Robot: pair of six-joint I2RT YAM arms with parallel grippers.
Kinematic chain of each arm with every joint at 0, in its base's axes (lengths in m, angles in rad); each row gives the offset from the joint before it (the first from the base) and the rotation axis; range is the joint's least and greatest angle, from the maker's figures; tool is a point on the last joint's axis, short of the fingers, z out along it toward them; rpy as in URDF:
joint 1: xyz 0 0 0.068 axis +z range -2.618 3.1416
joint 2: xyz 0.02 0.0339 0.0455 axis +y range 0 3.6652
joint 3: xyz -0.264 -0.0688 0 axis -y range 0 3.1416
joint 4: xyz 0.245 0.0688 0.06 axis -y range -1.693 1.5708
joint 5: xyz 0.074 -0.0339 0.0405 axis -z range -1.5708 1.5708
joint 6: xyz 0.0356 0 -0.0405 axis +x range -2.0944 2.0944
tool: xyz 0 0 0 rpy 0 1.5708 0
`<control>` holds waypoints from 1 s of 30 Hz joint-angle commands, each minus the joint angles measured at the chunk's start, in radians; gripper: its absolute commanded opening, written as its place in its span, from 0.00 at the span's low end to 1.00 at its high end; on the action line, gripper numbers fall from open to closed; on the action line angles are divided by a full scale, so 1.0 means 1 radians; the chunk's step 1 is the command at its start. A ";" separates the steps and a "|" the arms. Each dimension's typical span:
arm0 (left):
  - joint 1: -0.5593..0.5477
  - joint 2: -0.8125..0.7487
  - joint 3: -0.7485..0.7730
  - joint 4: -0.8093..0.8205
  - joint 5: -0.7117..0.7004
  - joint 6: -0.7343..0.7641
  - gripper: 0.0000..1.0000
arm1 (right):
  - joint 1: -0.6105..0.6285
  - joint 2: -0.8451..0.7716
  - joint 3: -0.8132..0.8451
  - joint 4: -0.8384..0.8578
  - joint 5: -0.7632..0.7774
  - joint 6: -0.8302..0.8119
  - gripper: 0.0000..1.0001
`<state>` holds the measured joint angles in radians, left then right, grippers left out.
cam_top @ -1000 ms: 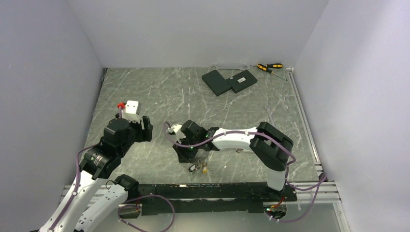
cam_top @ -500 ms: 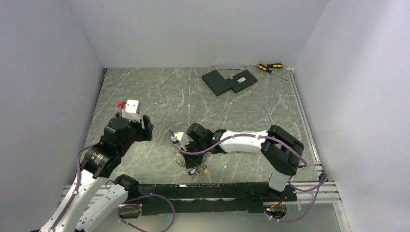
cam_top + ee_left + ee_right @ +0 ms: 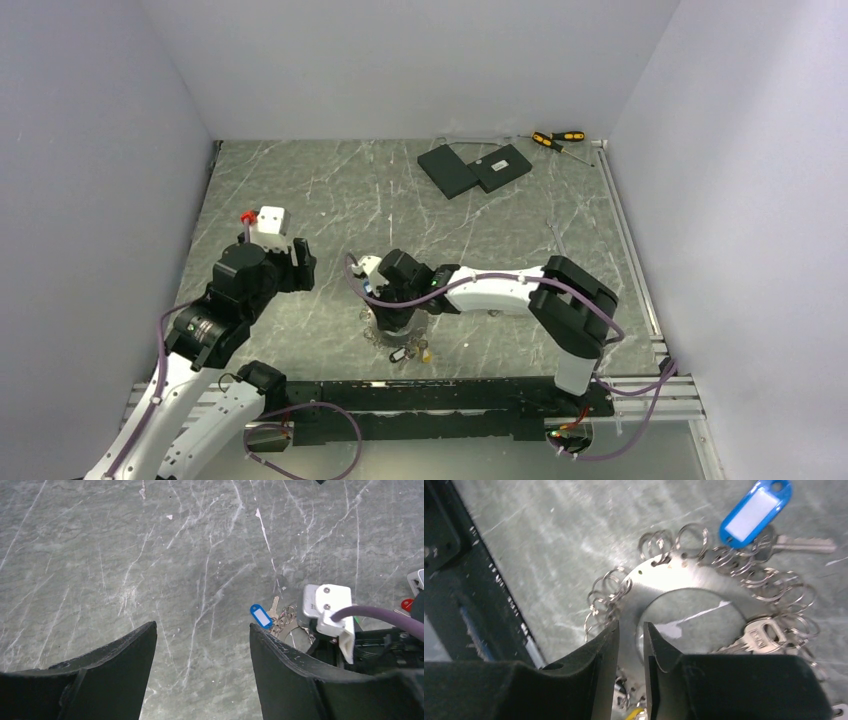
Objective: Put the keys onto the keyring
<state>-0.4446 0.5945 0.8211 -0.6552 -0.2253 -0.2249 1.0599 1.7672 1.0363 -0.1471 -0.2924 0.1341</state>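
Note:
The keyring (image 3: 684,582) is a flat grey metal ring lying on the table, its rim hung with small wire loops. A blue-tagged key (image 3: 755,511) and a plain silver key (image 3: 758,635) hang from it. My right gripper (image 3: 630,630) points down over the ring's left side, with the flat band filling the narrow gap between its jaws. From above, that gripper (image 3: 393,320) covers most of the keyring (image 3: 374,328). More keys (image 3: 408,352), one yellow, lie just in front. My left gripper (image 3: 202,630) hovers open and empty to the left, with the blue tag (image 3: 261,615) beyond its right finger.
Two flat black slabs (image 3: 473,168) and yellow-and-black screwdrivers (image 3: 557,139) lie at the back right. The black rail (image 3: 450,395) runs along the near edge, close to the loose keys. White walls close in both sides.
My right gripper stayed over the ring, and its jaws narrowed around the band. The left arm has stayed still.

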 commanded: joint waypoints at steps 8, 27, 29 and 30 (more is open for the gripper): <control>0.006 -0.022 -0.010 0.040 0.012 0.022 0.73 | 0.035 0.067 0.112 0.008 0.128 -0.088 0.31; 0.010 -0.035 -0.011 0.040 0.009 0.024 0.73 | 0.069 0.173 0.193 -0.063 0.137 -0.083 0.30; 0.010 -0.036 -0.011 0.042 0.010 0.024 0.73 | 0.071 0.176 0.188 -0.065 0.134 -0.082 0.25; 0.010 -0.035 -0.012 0.042 0.011 0.025 0.73 | 0.071 0.174 0.185 -0.065 0.139 -0.078 0.24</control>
<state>-0.4397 0.5705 0.8116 -0.6540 -0.2253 -0.2226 1.1213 1.9251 1.2049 -0.1818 -0.1783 0.0383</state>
